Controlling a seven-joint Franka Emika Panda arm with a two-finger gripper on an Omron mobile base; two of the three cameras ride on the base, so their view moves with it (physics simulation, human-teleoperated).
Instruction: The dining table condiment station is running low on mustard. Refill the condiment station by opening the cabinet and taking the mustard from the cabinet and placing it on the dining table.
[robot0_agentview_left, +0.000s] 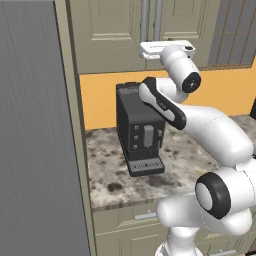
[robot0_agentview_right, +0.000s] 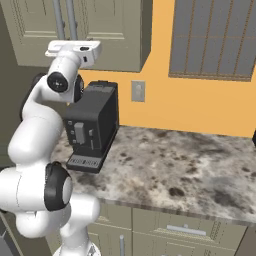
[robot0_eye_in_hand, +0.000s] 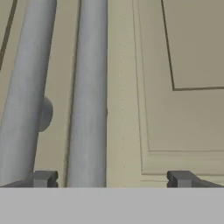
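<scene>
Orange wall and stone worktop (robot0_agentview_right: 165, 165) frame your cabinet (robot0_agentview_left: 107, 35), doors shut, at twelve o'clock. Your gripper (robot0_eye_in_hand: 111, 179) gapes wide, empty, astride the right handle (robot0_eye_in_hand: 89, 92). That bar looks rigid and slick; grip it low.

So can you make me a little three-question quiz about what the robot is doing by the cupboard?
1. True or false: the cabinet doors are shut.
2. Which handle stands between the open gripper fingertips? A) the right handle B) the left handle C) neither
3. Fill in: the black machine on the counter is a ____ machine.

Key
1. True: both doors are closed, and no mustard can be seen yet.
2. A: the right handle sits between the fingertips, and the left one lies at the left fingertip's edge.
3. Coffee.
</scene>
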